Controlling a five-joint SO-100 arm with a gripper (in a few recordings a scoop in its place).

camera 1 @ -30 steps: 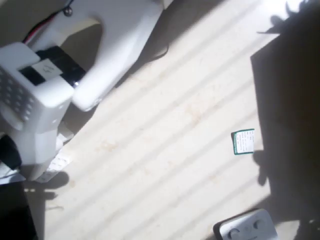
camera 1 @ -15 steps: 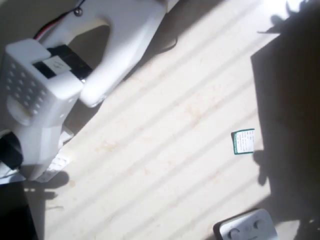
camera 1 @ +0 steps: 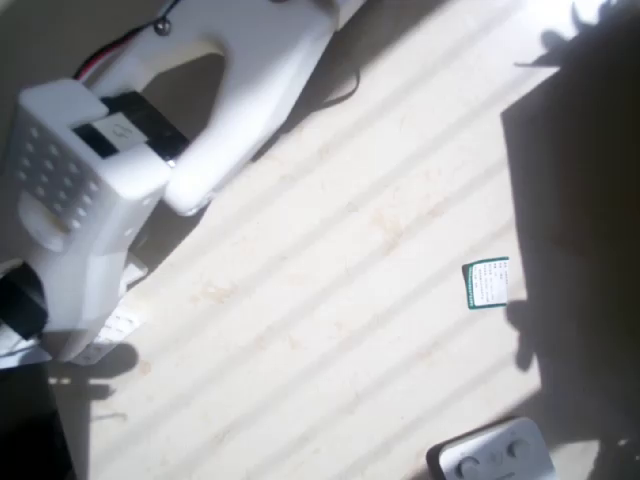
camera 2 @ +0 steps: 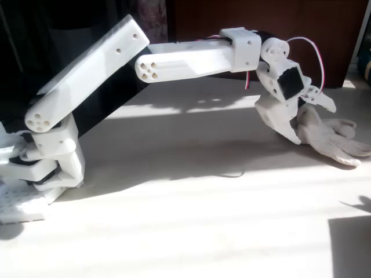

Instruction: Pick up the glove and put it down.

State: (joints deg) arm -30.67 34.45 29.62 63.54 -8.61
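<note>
Cream-white knitted fabric marks the glove, which lies on the bench at the right edge of the fixed view, its stubby fingers trailing toward the frame's right side. The white arm reaches across from the left of that view and the gripper is angled down at the glove's cuff end, with one white finger touching or pressing into the fabric; the other finger shows above it, so the jaws are spread, not yet pinching the knit. By my reading the pick-up step is in hand, at the point of grasping: the glove looks to rest on the bench, not lifted. The next move would call for a firm closure on the bunched cuff, then a straight lift high enough for the limp fingers to clear the surface before lowering. In the overhead view a green-and-white card and a grey device sit at lower right, well apart from the arm.
</note>
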